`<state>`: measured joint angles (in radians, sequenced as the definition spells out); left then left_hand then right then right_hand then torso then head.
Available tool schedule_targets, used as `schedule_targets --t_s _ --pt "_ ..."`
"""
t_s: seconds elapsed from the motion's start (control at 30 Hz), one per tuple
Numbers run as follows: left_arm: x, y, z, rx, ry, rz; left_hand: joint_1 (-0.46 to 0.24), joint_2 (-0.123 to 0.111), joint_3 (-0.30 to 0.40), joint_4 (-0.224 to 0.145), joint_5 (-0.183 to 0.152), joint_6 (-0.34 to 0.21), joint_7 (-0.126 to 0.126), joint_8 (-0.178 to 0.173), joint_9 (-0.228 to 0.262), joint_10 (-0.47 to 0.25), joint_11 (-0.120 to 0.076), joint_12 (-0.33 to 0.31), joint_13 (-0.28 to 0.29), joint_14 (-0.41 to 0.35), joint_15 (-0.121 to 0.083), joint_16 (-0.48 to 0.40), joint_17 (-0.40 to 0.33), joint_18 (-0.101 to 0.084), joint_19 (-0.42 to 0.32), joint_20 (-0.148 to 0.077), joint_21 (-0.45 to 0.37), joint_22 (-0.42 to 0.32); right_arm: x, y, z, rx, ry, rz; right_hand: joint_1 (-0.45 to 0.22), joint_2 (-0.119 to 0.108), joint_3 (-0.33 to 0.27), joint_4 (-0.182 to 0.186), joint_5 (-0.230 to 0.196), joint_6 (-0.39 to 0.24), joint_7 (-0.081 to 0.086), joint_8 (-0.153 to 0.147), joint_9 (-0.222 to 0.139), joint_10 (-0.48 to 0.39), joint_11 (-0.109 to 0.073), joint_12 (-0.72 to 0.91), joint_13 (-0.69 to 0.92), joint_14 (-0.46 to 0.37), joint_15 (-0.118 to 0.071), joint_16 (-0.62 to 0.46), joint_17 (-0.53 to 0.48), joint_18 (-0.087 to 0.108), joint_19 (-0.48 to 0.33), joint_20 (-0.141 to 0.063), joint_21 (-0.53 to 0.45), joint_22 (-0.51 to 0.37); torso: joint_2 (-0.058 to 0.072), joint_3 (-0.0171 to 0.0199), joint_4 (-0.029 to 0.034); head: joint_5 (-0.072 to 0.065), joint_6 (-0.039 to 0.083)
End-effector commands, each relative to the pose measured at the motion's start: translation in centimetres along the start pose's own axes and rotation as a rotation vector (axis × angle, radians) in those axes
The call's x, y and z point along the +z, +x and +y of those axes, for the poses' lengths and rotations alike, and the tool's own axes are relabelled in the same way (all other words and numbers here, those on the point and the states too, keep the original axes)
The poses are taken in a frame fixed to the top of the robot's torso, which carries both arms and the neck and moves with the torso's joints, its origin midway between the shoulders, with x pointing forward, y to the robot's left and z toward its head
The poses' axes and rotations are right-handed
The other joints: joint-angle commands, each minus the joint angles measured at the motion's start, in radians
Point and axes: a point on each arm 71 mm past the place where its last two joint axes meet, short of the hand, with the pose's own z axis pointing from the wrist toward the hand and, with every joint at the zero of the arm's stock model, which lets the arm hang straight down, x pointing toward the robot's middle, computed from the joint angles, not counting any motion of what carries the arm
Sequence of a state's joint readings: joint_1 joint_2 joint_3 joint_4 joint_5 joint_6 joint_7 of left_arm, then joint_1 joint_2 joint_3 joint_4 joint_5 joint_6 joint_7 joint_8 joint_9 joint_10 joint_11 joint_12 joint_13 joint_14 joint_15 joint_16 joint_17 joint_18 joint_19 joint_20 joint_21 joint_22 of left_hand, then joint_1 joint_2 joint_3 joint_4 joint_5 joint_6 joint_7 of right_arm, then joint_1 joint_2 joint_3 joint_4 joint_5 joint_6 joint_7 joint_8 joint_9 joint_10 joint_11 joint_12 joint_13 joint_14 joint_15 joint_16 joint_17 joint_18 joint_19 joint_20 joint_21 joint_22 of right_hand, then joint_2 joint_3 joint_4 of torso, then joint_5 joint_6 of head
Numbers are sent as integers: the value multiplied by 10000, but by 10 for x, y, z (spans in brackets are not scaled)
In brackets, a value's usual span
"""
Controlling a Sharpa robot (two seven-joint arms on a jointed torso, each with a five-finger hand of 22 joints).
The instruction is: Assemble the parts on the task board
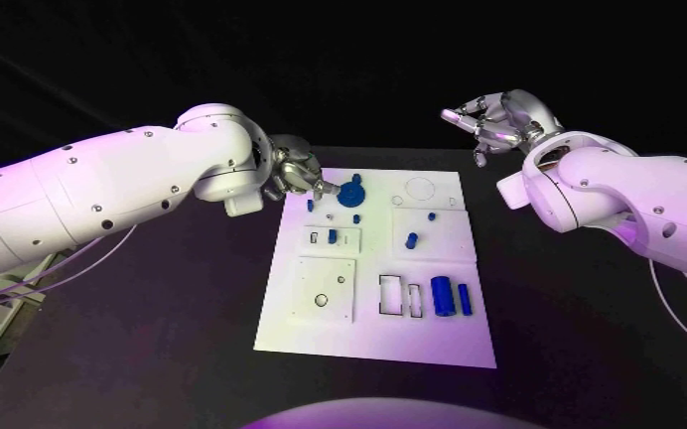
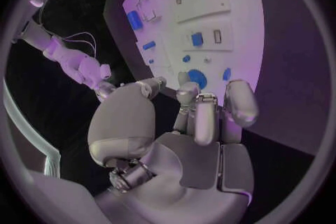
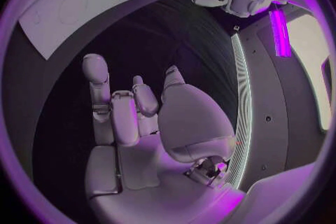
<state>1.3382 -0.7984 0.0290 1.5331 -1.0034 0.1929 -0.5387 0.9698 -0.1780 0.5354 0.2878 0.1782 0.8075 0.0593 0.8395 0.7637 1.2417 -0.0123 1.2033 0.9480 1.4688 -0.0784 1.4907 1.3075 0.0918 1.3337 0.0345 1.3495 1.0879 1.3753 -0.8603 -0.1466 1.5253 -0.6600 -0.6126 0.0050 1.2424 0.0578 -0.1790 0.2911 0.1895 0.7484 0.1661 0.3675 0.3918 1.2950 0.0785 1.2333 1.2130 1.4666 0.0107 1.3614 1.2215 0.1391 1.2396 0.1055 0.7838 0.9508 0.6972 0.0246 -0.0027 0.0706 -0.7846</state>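
**Board flat on the counter, both hands empty at its far end**

The task board lies flat on the black counter, its near edge closest to the camera. Toward its near right stand a blue cylinder and a slimmer blue bar, side by side. Farther up sit a small blue block and a small blue peg. A round blue gear rests near the far left corner. The left hand hangs just beside that corner, fingers loosely curled, holding nothing. The right hand is raised well beyond the far right corner, fingers half-curled, empty.
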Motion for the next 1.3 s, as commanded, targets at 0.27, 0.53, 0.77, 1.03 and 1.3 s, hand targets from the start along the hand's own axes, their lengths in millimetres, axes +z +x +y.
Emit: schedule_targets --t_s 0.27,0.53,0.77,1.03,1.3 --pt "21 -20 19 178 -714 232 180 225 -515 33 19 -511 257 -734 -400 -510 234 -340 -507 575 266 -132 1332 91 -262 146 -272 -339 1 2 -1 -52 -15 126 -45 1 -78 -5 -25 -79 -20 55 -18 21 2 22 -6 185 -96 -20 1 152 93 -7 -18 -3 -8 -28 37 -9 60" --pt "46 -27 33 945 -1268 -50 244 266 -579 38 21 -531 303 -875 -508 -609 277 -419 -647 560 306 -154 1301 114 -319 179 -334 -448 0 3 -2 -74 -14 154 -11 4 -89 -10 -22 -88 -20 62 -22 9 2 9 -22 182 -96 -32 -15 158 84 -8 -58 -31 22 -36 5 78 74" --pt "61 -23 41 954 -1599 187 199 258 -689 54 0 -520 335 -960 -581 -704 310 -483 -743 535 335 -191 1253 130 -372 208 -388 -535 0 3 -3 -93 -6 145 -11 4 -89 -10 -22 -88 -20 62 -22 9 2 9 -22 182 -96 -32 -15 158 84 -8 -58 -31 43 -54 29 103 40" --pt "71 -17 40 1011 -1733 600 -28 295 -937 62 -28 -477 359 -1067 -684 -753 338 -485 -773 517 366 -209 1231 134 -381 246 -403 -538 0 3 -3 -95 -1 139 -11 4 -89 -10 -22 -88 -20 62 -22 9 2 9 -22 182 -96 -32 -15 158 84 -8 -58 -31 85 -75 8 101 -39" --pt "74 -13 40 1063 -1789 829 -160 279 -1141 61 -73 -408 348 -1086 -722 -702 333 -411 -688 521 367 -193 1251 119 -337 260 -364 -451 0 2 -3 -119 -15 115 45 -6 -128 -9 -24 -106 -18 80 -32 -26 3 -27 -65 171 -95 -61 -52 167 69 -9 -124 -73 75 -77 12 96 -75"
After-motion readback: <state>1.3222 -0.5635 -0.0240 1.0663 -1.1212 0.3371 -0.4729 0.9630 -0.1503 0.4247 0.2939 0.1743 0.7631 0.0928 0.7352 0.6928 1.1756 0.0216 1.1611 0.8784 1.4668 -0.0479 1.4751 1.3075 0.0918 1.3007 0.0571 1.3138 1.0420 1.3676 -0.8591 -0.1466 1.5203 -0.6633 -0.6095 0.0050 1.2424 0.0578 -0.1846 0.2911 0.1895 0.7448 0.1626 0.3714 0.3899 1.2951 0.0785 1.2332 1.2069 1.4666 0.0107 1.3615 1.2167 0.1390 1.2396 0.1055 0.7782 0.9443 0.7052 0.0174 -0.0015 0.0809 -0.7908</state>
